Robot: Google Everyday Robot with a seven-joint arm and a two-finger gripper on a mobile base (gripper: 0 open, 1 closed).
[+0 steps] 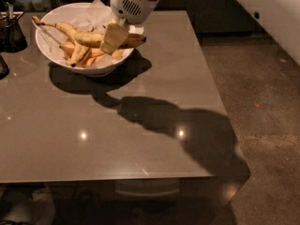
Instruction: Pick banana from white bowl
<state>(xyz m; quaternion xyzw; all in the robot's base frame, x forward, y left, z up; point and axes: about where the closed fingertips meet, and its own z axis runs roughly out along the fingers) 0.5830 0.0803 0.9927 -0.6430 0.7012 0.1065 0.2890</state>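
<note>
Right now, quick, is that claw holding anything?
Gripper: closed on the banana, over the white bowl.

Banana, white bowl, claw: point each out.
banana (91, 38), camera view, yellow body toward its left end.
white bowl (96, 69), camera view, near outer wall.
claw (112, 43), camera view, between its fingertips, at the banana.

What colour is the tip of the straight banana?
Dark brown, camera view; the straight yellow banana is over the wide white bowl, under the gripper.
</note>
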